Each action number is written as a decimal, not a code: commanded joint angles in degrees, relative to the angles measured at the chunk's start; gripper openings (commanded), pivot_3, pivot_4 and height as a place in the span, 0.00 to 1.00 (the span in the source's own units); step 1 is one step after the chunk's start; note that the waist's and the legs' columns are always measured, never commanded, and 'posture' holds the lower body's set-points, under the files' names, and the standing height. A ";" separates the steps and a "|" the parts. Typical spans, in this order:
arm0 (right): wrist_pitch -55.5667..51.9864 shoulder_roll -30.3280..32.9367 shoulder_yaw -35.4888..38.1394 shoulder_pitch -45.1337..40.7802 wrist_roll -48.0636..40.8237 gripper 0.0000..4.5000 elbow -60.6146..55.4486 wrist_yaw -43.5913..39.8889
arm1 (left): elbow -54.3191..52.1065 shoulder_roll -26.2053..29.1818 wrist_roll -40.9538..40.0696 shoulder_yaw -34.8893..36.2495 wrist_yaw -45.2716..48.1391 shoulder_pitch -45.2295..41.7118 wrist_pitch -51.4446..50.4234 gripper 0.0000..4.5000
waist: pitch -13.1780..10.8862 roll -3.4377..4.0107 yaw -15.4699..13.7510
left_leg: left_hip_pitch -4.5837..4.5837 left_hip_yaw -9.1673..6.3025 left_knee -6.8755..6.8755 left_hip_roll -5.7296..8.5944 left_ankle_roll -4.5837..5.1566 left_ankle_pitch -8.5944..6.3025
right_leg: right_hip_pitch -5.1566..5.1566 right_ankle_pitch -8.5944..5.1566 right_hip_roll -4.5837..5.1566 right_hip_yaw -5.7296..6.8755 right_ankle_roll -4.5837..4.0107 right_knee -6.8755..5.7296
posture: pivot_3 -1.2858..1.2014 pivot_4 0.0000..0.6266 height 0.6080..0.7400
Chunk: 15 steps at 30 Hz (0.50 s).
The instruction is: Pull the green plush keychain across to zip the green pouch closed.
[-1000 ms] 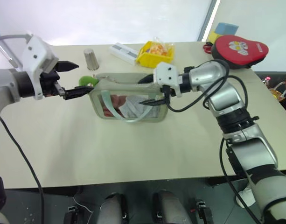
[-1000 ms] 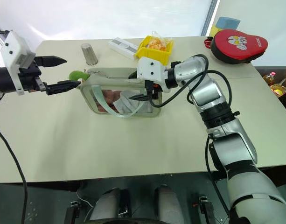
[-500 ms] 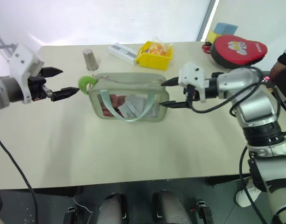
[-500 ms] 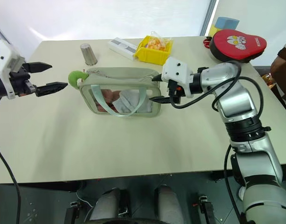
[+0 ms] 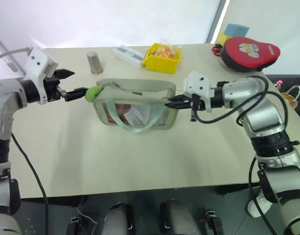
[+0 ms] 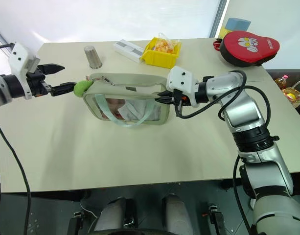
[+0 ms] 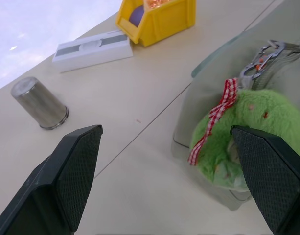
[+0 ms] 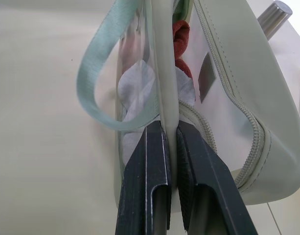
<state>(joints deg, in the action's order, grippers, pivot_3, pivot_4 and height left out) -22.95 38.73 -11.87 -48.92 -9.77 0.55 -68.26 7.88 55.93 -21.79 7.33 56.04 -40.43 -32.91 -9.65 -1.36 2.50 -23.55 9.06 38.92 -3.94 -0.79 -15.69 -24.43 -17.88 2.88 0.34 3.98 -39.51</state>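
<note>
Right claw (image 8: 169, 161): one second back its fingers stood apart at the pouch's front; they have since travelled to the pouch's 3 o'clock end and closed. They now pinch the front seam edge of the green pouch (image 5: 135, 100), one finger either side of the pale piping, as the right wrist view confirms. Judgement: the pouch is now anchored at that end against a pull.

Left claw (image 5: 71, 84): fingers wide apart, as they were a second ago. It has come back in from the 9 o'clock side after standing off half a second ago. The green plush keychain (image 5: 94, 93) hangs at the pouch's 9 o'clock end from a metal clip, with a red-and-white ribbon on it. In the left wrist view the plush lies just inside one finger (image 7: 272, 176), possibly touching it, the other finger well clear. Nothing is gripped.

The pouch itself lies near the middle of the table (image 5: 140, 161), mint strap (image 5: 135, 125) drooping over the clear front panel. It appears to lie much as it did half a second ago.

Judgement: bracing is done; grasping the keychain is the step in hand. The zip is still to be drawn, the slider sitting at the 9 o'clock end. How much of the zipper stands open cannot be told.
</note>
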 commanded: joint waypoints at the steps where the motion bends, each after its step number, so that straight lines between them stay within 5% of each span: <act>1: 0.22 0.20 0.45 -0.51 -0.23 0.00 -1.21 -0.04 | 0.77 3.37 0.93 1.95 1.02 -3.34 1.16 1.00 | 0.00 0.00 -0.03 | 0.00 0.00 0.00 0.00 0.00 0.00 | 0.00 0.00 0.00 0.00 0.00 0.00 | 0.52 0.24 1.00; 7: 1.49 -0.26 0.05 -1.28 0.44 0.00 0.39 0.10 | -4.44 4.88 -2.14 1.79 2.98 -5.60 -3.68 1.00 | 0.00 0.00 -0.08 | 0.00 0.00 0.00 0.01 0.00 0.00 | 0.00 0.00 0.00 0.00 0.00 0.00 | 0.52 0.24 1.00; 15: 2.91 -1.28 -0.56 -2.72 1.13 0.00 2.48 0.20 | -13.22 3.15 -3.91 1.62 0.53 2.22 -8.60 1.00 | 0.00 0.01 0.12 | 0.04 -0.01 -0.01 -0.02 0.00 0.00 | 0.01 0.00 -0.03 -0.04 0.00 -0.03 | 0.52 0.24 1.00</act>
<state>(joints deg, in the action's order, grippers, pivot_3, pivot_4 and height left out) -20.71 37.80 -12.55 -50.27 -8.69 3.29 -68.03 -4.71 58.83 -26.60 7.73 57.94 -38.51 -42.21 -9.65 -1.35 2.62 -23.51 9.06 38.91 -3.96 -0.80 -15.69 -24.43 -17.88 2.85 0.29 3.98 -39.54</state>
